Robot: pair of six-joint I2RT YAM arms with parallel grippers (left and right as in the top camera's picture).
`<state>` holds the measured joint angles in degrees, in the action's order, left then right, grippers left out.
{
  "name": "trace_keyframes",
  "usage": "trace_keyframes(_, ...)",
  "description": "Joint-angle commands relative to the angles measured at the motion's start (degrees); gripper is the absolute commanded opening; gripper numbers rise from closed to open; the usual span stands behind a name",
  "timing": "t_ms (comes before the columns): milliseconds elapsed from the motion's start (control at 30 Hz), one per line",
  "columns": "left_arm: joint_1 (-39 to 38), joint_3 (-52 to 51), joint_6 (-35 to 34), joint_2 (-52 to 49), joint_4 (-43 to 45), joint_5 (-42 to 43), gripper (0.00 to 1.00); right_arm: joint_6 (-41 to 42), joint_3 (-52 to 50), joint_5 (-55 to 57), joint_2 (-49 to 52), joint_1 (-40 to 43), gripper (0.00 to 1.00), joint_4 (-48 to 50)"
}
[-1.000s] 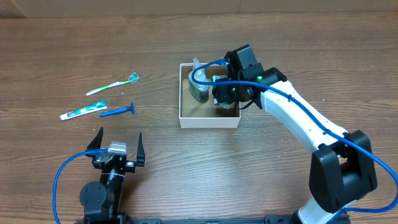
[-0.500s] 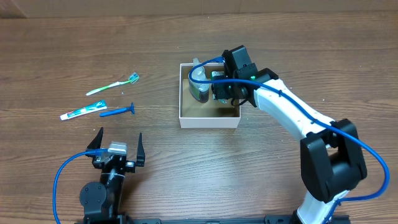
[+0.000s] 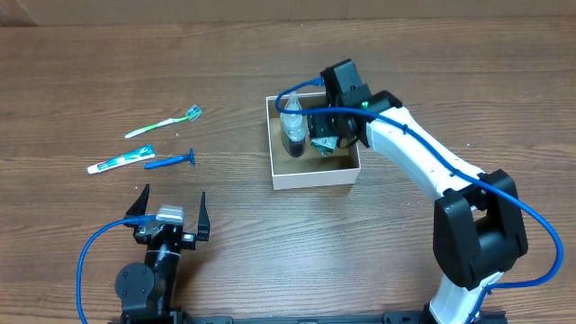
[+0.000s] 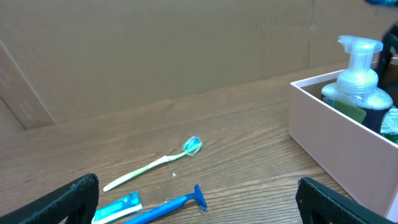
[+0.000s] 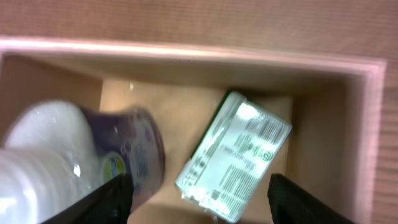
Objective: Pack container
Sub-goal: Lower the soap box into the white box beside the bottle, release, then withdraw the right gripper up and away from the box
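The container (image 3: 315, 177) is a white-walled box with a brown inside, right of the table's middle. In it stand a clear pump bottle (image 3: 292, 126) with dark liquid, at the left side, and a green-white packet (image 3: 325, 144) lying flat. My right gripper (image 3: 335, 133) hangs over the box, open and empty. In the right wrist view its fingers (image 5: 199, 202) are spread above the packet (image 5: 239, 155), with the bottle (image 5: 93, 155) at the left finger. My left gripper (image 3: 169, 209) is open and empty near the front edge.
A green toothbrush (image 3: 162, 121), a toothpaste tube (image 3: 120, 161) and a blue razor (image 3: 171, 160) lie on the wooden table left of the box. The left wrist view shows the toothbrush (image 4: 155, 163), razor (image 4: 171, 204), tube (image 4: 118, 207) and box wall (image 4: 323, 134).
The box has slid a little to the right and toward the front. The bottle now stands upright at its left side. The right gripper has let go.
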<state>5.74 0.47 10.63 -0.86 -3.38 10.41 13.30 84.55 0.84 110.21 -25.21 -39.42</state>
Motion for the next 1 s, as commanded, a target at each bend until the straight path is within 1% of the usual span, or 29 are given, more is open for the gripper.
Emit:
trace_keyframes(0,0.3,-0.2,-0.4,0.6,0.0,-0.3,1.00,0.2,8.7,7.5,-1.6,0.2,0.74,-8.0)
trace_keyframes(100,0.3,-0.2,-0.4,0.6,0.0,-0.3,1.00,0.6,16.2,11.0,-1.6,0.2,0.76,-16.3)
trace_keyframes(167,0.3,-0.2,-0.4,0.6,0.0,-0.3,1.00,3.5,23.8,14.6,-2.2,0.8,0.80,-24.2)
trace_keyframes(200,0.3,-0.2,-0.4,0.6,0.0,-0.3,1.00,5.2,27.7,14.8,-2.5,2.1,0.81,-27.6)
trace_keyframes(267,0.3,-0.2,-0.4,0.6,0.0,-0.3,1.00,8.4,32.2,14.7,-2.7,5.9,0.87,-31.8)
trace_keyframes(333,0.3,-0.2,-0.4,0.6,0.0,-0.3,1.00,9.9,32.9,13.0,-2.7,10.5,0.89,-34.7)
trace_keyframes(367,0.3,-0.2,-0.4,0.6,0.0,-0.3,1.00,9.9,31.5,9.4,-2.7,13.9,0.93,-36.6)
trace_keyframes(433,0.3,-0.2,-0.4,0.6,0.0,-0.3,1.00,9.9,26.2,6.1,-2.7,17.6,0.96,-38.1)
trace_keyframes(500,0.3,-0.2,-0.4,0.6,0.0,-0.3,1.00,9.9,21.2,5.2,-2.7,17.8,0.97,-37.1)
trace_keyframes(633,0.3,-0.2,-0.4,0.6,0.0,-0.3,1.00,11.0,4.2,0.5,-2.7,17.0,0.98,-28.2)
trace_keyframes(733,0.3,-0.2,-0.4,0.6,0.0,-0.3,1.00,11.0,-4.2,-1.7,-2.7,17.0,0.98,-23.7)
trace_keyframes(833,0.3,-0.2,-0.4,0.6,0.0,-0.3,1.00,10.7,-6.7,-3.6,-2.7,16.8,0.98,-23.1)
trace_keyframes(967,0.3,-0.2,-0.4,0.6,0.0,-0.3,1.00,10.8,-7.0,-4.0,-2.7,13.0,0.98,-23.0)
